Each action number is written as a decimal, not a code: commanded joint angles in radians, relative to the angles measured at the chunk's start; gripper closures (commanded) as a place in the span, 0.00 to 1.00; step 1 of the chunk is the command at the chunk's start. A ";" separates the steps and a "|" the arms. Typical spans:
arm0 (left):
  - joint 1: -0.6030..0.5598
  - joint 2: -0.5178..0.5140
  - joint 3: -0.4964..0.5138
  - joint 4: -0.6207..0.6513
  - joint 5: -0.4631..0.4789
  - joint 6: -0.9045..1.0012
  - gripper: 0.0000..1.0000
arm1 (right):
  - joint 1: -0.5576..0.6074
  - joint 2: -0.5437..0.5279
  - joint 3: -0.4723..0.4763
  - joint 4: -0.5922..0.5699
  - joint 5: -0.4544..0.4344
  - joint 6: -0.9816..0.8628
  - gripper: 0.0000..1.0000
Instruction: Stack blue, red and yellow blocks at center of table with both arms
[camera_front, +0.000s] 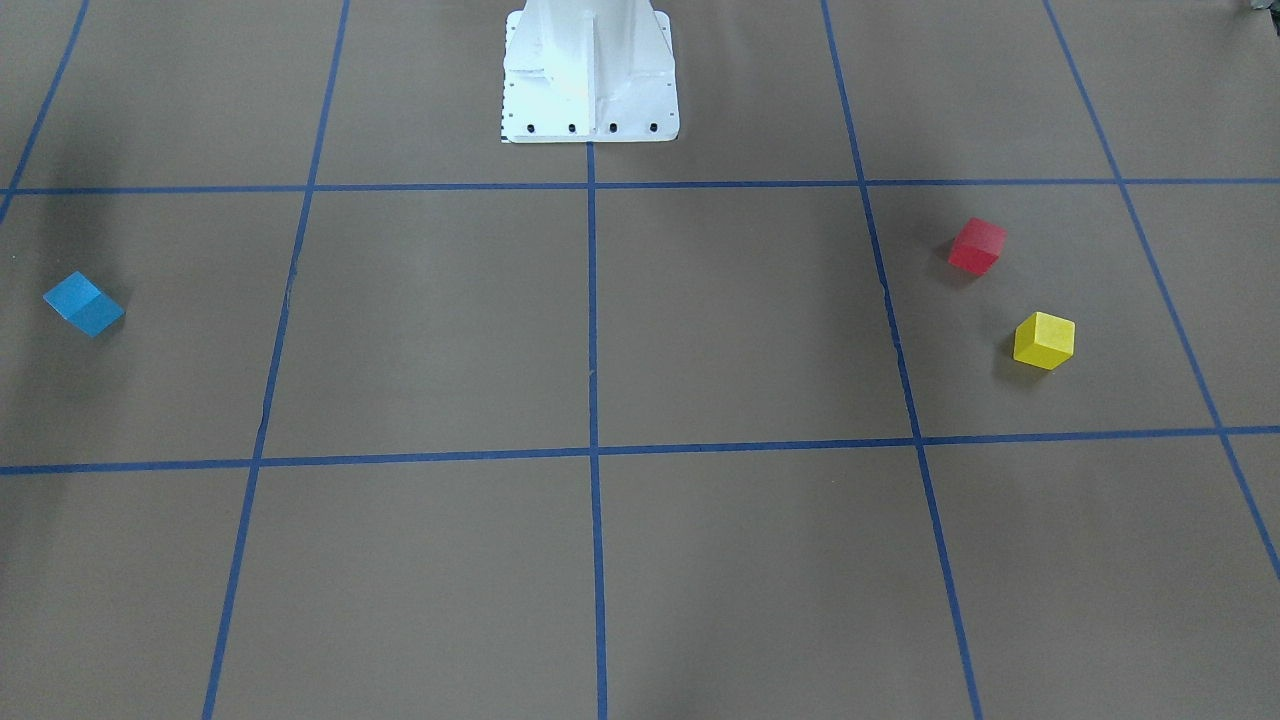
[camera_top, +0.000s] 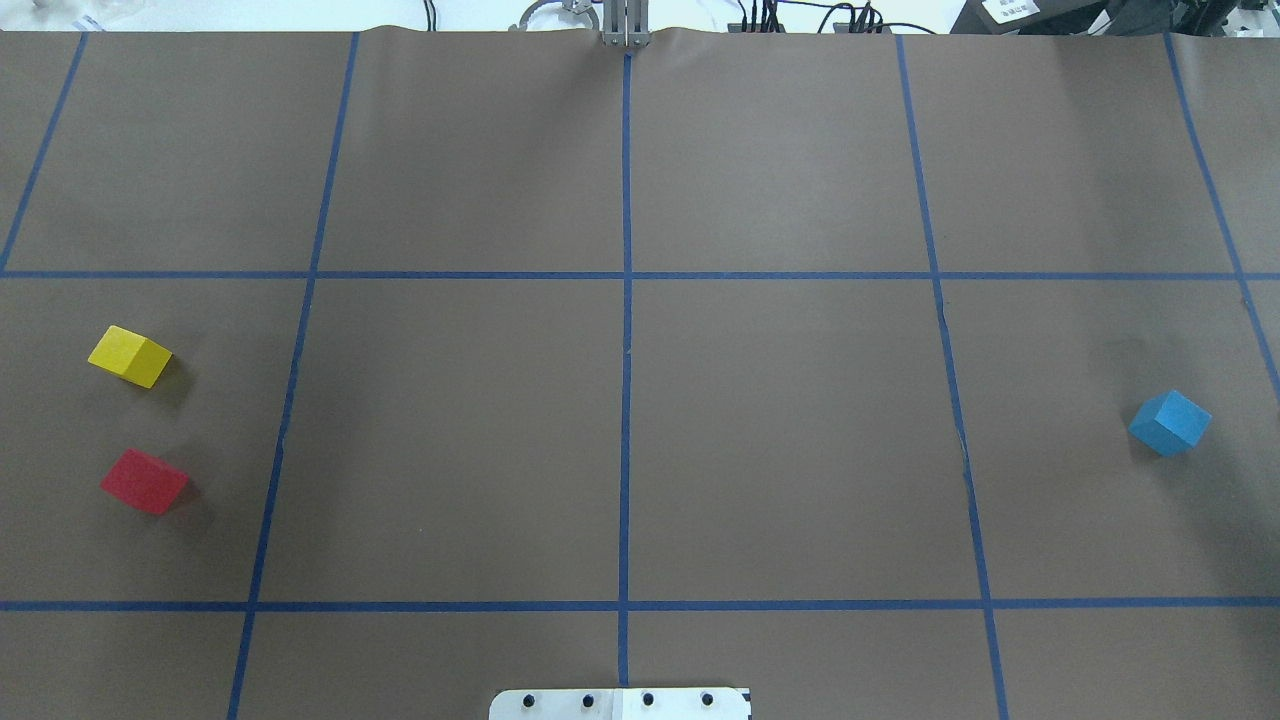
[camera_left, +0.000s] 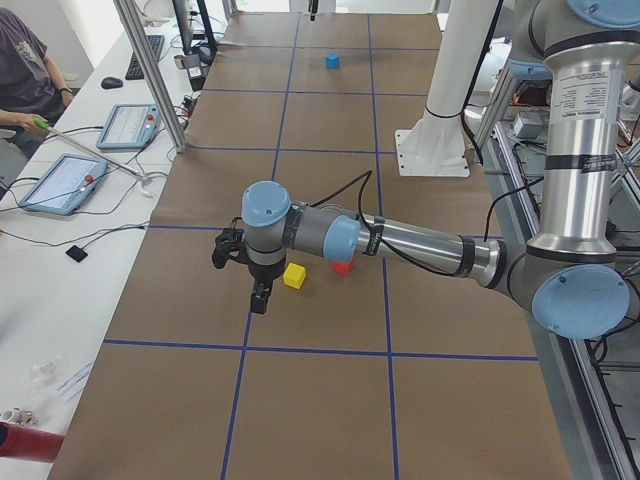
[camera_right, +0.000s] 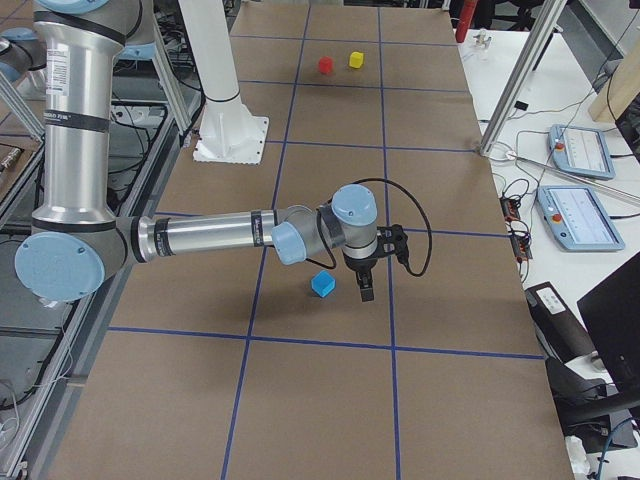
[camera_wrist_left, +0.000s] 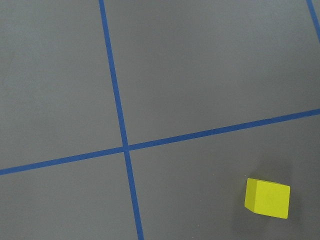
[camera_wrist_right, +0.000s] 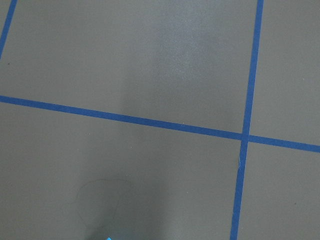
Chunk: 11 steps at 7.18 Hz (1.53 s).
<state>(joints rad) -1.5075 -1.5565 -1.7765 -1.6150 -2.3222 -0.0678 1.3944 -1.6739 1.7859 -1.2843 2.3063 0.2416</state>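
Note:
The blue block (camera_top: 1169, 422) lies at the table's right side, and also shows in the front view (camera_front: 84, 304). The red block (camera_top: 144, 481) and the yellow block (camera_top: 130, 356) lie apart at the left side. My left gripper (camera_left: 258, 295) hangs above the table just beside the yellow block (camera_left: 294, 275), and the left wrist view shows that block (camera_wrist_left: 267, 198) at lower right. My right gripper (camera_right: 365, 290) hangs just beside the blue block (camera_right: 323, 284). Both grippers show only in the side views, so I cannot tell whether they are open or shut.
Blue tape lines (camera_top: 626, 400) divide the brown table into squares. The white robot pedestal (camera_front: 590, 80) stands at the robot's edge. Metal posts (camera_left: 150, 75) and a desk with tablets (camera_left: 60, 183) and a seated operator flank the far side.

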 joint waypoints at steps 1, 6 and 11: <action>-0.002 0.007 0.022 -0.008 0.001 -0.003 0.00 | 0.000 0.003 0.004 0.000 -0.001 -0.001 0.00; 0.006 0.038 0.023 -0.009 0.001 -0.006 0.00 | -0.044 0.006 0.000 0.009 0.072 0.001 0.00; 0.006 0.038 -0.010 -0.011 -0.002 -0.012 0.00 | -0.328 -0.112 -0.033 0.301 -0.051 -0.083 0.00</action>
<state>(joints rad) -1.5023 -1.5180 -1.7778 -1.6270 -2.3249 -0.0796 1.1058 -1.7718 1.7598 -1.0108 2.2742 0.2261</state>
